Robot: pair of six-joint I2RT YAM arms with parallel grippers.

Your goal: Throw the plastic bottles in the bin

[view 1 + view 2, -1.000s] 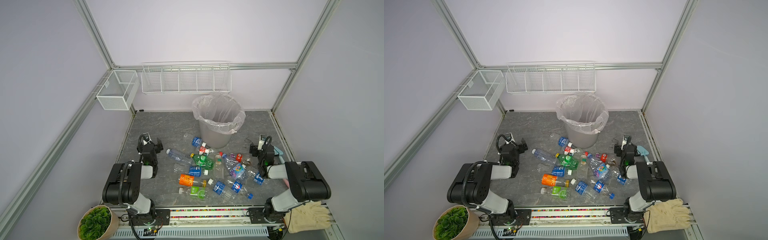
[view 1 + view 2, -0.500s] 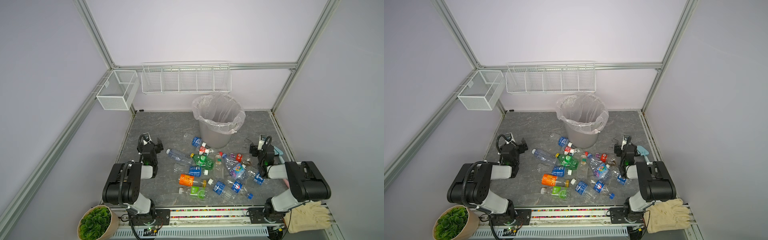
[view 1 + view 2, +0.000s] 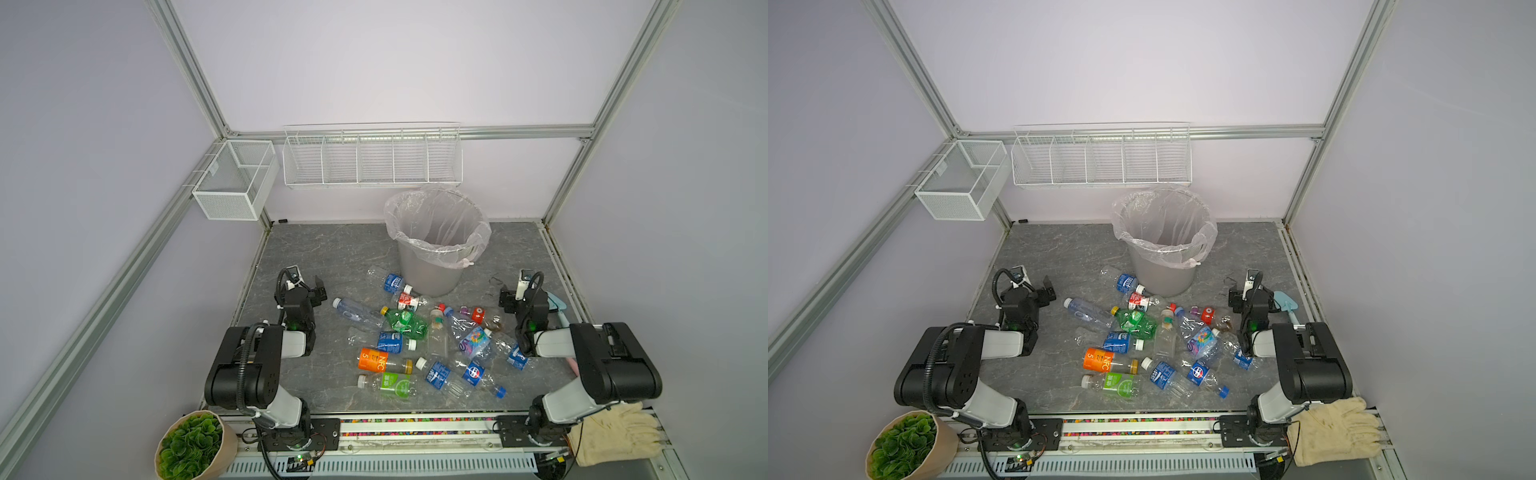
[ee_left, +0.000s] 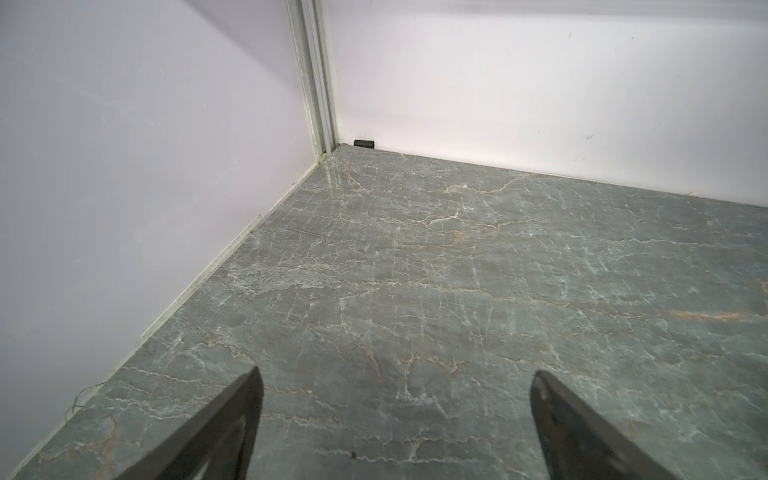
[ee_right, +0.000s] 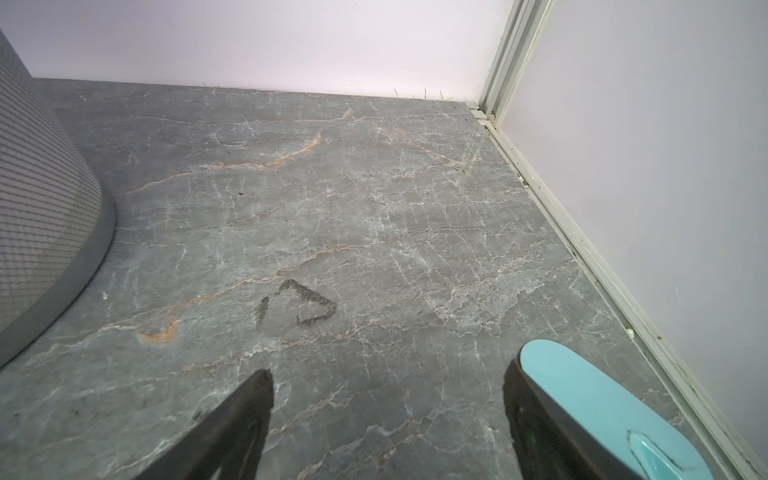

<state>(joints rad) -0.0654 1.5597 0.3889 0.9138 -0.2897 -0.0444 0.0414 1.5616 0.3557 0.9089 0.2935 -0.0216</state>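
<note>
Grey marble-patterned tabletop (image 3: 316,249) fills a lilac-walled booth framed in aluminium. At its far middle stands the bin (image 3: 432,270), its clear liner folded over the rim. Just in front of it, the plastic bottles (image 3: 415,345) lie scattered on their sides across the middle, none inside the bin that can be seen. Left gripper (image 4: 395,424) rests at the left edge, jaws spread wide over bare surface. Right gripper (image 5: 386,419) sits at the right edge, jaws likewise apart and empty, beside a pale blue scoop (image 5: 590,407).
</note>
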